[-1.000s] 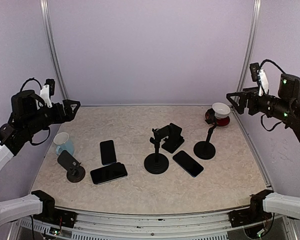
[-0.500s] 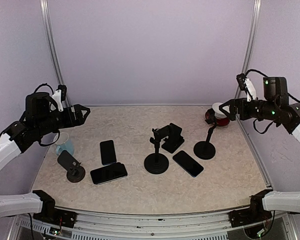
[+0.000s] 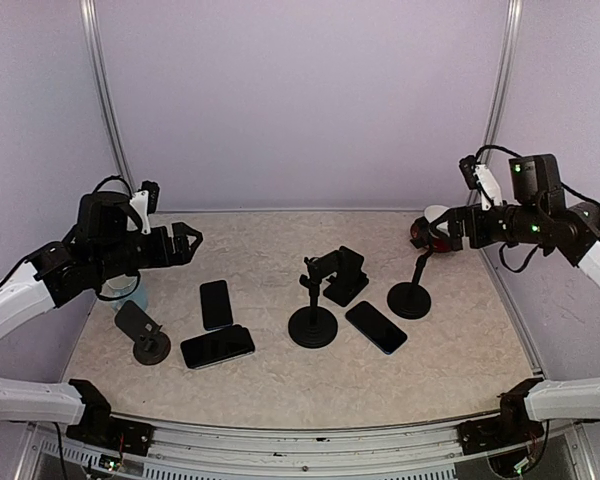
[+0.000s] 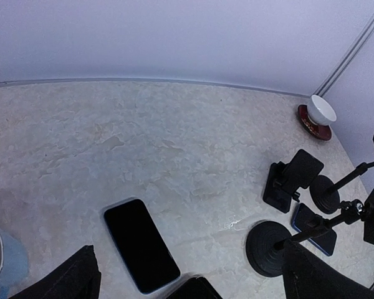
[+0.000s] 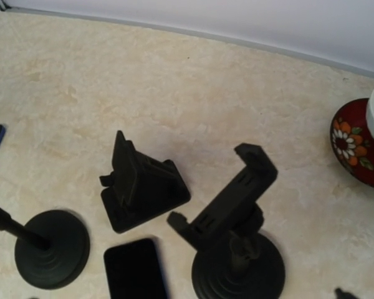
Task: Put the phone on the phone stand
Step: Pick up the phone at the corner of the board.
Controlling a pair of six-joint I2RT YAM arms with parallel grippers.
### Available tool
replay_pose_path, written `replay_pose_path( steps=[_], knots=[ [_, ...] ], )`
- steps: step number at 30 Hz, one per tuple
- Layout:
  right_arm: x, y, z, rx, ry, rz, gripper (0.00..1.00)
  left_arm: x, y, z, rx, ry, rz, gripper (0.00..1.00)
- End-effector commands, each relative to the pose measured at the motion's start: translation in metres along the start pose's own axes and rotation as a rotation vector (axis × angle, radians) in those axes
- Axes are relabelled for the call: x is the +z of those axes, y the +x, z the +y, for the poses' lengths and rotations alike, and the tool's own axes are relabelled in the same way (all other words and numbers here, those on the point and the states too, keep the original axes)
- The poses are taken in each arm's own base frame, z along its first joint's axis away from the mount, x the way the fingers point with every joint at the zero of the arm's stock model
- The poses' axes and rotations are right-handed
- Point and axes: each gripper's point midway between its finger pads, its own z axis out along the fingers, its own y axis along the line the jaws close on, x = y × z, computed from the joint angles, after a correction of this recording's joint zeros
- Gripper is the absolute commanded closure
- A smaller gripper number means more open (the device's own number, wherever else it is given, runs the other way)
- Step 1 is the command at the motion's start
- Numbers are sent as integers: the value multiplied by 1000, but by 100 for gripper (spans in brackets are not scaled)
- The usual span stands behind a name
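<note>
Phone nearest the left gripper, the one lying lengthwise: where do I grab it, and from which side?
Pinch the phone across its two long edges near mid-length, coming straight down with the left gripper. It lies flat, so only the thin edges offer purchase, and its narrow width suits the open jaws. Avoid the near end, where another phone lies close.
</note>
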Motion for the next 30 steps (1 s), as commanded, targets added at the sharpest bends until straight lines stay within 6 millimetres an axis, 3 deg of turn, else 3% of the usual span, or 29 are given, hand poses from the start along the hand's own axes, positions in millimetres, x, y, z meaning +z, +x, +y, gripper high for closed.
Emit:
replay_pose_path(
  steps=[1,9,23,30],
  knots=[
    [-6,-6,6,-15,13,-7,0,-2,-2,-4,4,-16,1,1],
    [-3,-3,18,-49,4,4,0,-6,12,-1,-17,-118,33,1],
    [-8,-2,45,-119,-55,5,0,5,39,-4,0,-104,98,1],
    [-6,4,48,-120,-66,20,0,10,53,-23,24,-5,128,1]
  ],
)
